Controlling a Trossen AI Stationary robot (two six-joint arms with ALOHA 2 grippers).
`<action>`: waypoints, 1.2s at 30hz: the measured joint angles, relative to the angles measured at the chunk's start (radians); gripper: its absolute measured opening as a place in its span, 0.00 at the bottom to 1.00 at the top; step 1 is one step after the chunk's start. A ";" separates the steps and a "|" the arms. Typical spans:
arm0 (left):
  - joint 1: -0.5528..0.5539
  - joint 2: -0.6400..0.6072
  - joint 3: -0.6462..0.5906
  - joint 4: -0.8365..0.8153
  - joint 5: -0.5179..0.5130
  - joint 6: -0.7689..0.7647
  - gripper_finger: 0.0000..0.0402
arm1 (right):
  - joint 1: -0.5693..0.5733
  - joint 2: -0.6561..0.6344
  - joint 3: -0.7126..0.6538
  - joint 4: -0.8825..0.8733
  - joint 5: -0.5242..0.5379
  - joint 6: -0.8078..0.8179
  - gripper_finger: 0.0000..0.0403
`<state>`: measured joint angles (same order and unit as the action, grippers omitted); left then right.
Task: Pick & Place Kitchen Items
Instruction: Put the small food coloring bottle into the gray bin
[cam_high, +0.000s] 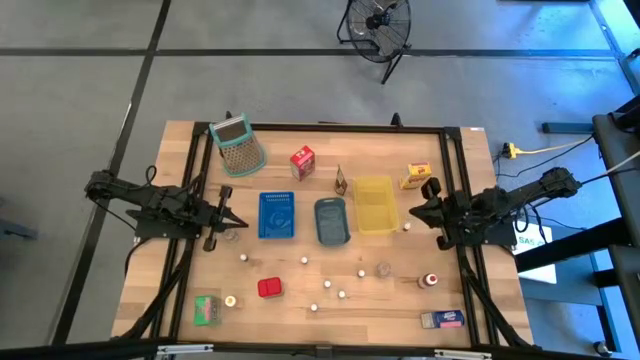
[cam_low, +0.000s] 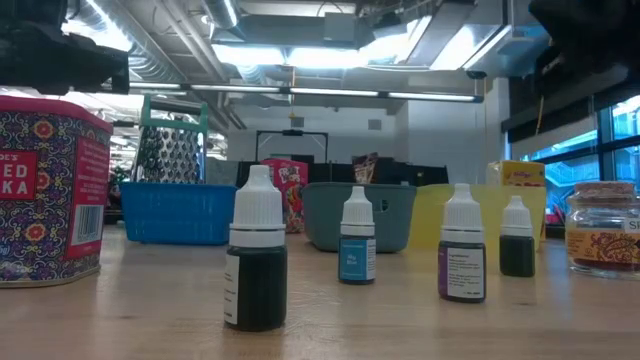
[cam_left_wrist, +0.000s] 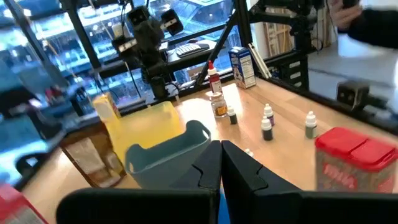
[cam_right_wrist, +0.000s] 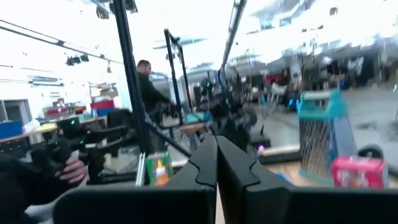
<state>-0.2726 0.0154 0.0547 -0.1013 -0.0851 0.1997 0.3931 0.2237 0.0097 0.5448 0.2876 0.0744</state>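
Left gripper (cam_left_wrist: 221, 163) shut, fingers pressed together, holding nothing. Just past the fingertips: grey-blue tray (cam_left_wrist: 166, 155), then yellow tray (cam_left_wrist: 144, 124) close beside it. A yellow carton (cam_left_wrist: 106, 107) stands behind the yellow tray; a brown packet (cam_left_wrist: 87, 155) sits beside both trays. Red tin (cam_left_wrist: 354, 163) near, off to one side. Small dropper bottles (cam_left_wrist: 267, 128) stand scattered on the wooden table (cam_left_wrist: 292, 155). Farther off: a red-capped bottle (cam_left_wrist: 214, 79), small jar (cam_left_wrist: 219, 107), blue-white carton (cam_left_wrist: 242, 67). Right arm (cam_left_wrist: 146, 37) at the far table edge.
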 joint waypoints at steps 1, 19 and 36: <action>0.000 0.000 0.000 0.000 0.001 -0.049 0.01 | 0.000 0.000 0.000 0.019 0.012 -0.033 0.01; 0.000 0.000 0.000 0.001 0.025 -0.359 0.01 | -0.002 0.000 0.004 -0.007 0.202 -0.219 0.02; 0.000 0.000 0.000 0.086 -0.286 -0.192 0.01 | -0.002 0.068 0.045 -0.264 0.264 -0.298 0.53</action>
<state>-0.2729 0.0154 0.0547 -0.0155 -0.3715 0.0081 0.3909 0.2922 0.0547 0.2812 0.5514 -0.2240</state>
